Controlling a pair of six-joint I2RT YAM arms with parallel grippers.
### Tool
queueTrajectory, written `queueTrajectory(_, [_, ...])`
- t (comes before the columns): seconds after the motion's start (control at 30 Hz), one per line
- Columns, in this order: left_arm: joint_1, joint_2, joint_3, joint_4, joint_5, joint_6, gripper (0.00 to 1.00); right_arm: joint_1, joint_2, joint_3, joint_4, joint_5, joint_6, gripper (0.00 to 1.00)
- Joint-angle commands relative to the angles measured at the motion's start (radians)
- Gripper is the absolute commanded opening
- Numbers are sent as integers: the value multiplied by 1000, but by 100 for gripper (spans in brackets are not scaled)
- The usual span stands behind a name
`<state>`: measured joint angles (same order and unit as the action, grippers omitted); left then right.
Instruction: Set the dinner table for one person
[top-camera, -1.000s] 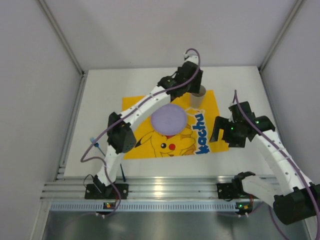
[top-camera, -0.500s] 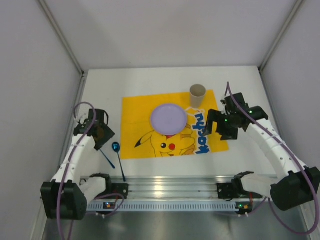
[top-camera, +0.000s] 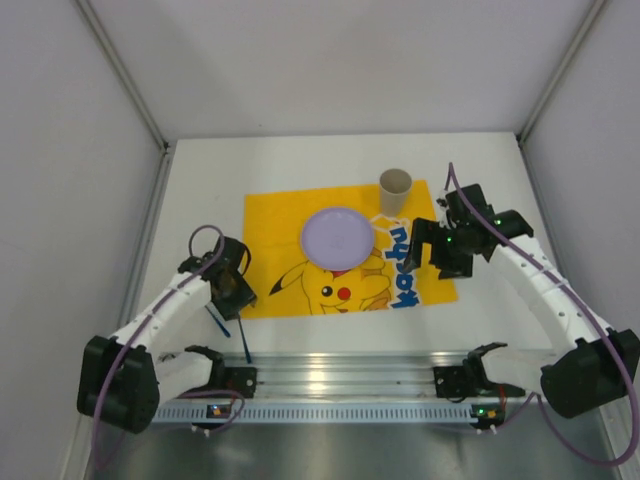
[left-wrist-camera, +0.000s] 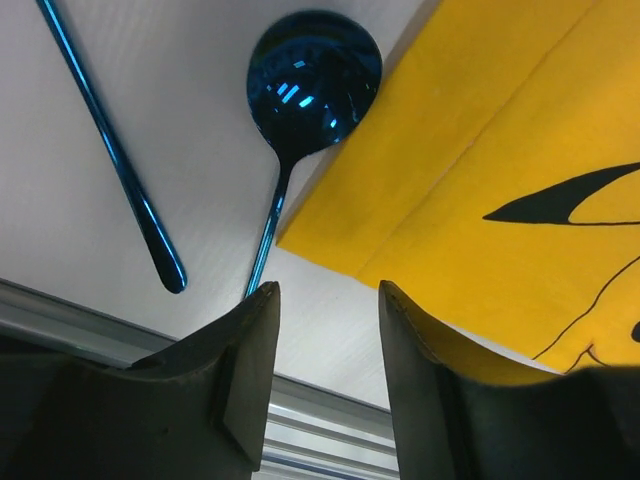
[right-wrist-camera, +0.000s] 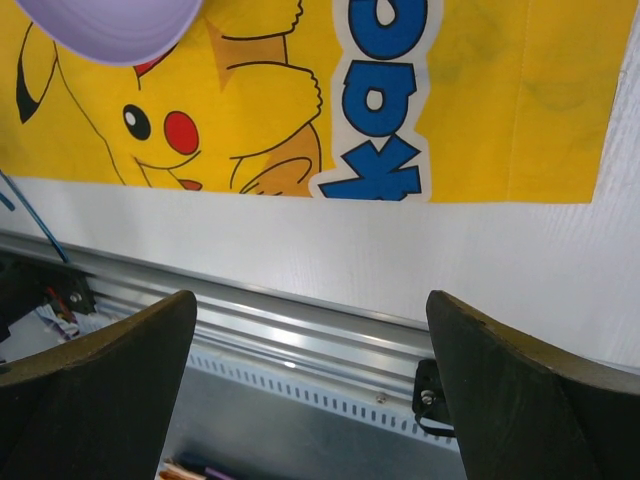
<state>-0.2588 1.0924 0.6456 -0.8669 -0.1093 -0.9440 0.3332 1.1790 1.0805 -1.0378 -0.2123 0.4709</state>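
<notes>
Here, the large plain white matte rectangular bench (top-camera: 210, 180) is spreading out ahead of both arm bases, between the grey walls. A yellow cartoon-print cloth mat (top-camera: 275, 215) is lying flat near its middle. The mat is carrying a round lilac plate (top-camera: 338, 237) and, at its far edge toward the right, an upright beige cup (top-camera: 395, 187). Off the mat's near left corner, a glossy blue metal spoon (left-wrist-camera: 312, 75) is lying on the bare bench, its bowl right at the mat's edge. A slim blue metal utensil handle (left-wrist-camera: 110, 150) is lying beside it. The left end effector (left-wrist-camera: 325, 295) is hovering over the spoon's handle, released with a narrow gap and grasping nothing. The right end effector (right-wrist-camera: 310, 300) is hanging above the mat's right side, its fingers spread wide and empty.
</notes>
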Motion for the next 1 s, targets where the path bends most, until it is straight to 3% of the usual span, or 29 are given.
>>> queueTrajectory(0.0, [-77, 38, -6, 22, -76, -100, 48, 12, -35, 1, 13, -4, -15, 100])
queueTrajectory(0.2, [-86, 34, -64, 23, -127, -139, 43, 12, -56, 4, -18, 16, -31, 100])
queueTrajectory(0.43, [-86, -29, -61, -14, -248, -196, 48, 13, -78, -24, -39, 36, -41, 100])
queueTrajectory(0.73, [-83, 69, -129, 106, -225, -225, 41, 12, -58, -22, -41, 44, -60, 100])
queueTrajectory(0.97, [-73, 118, -130, 126, -283, -234, 22, 13, -42, -8, -56, 60, -72, 100])
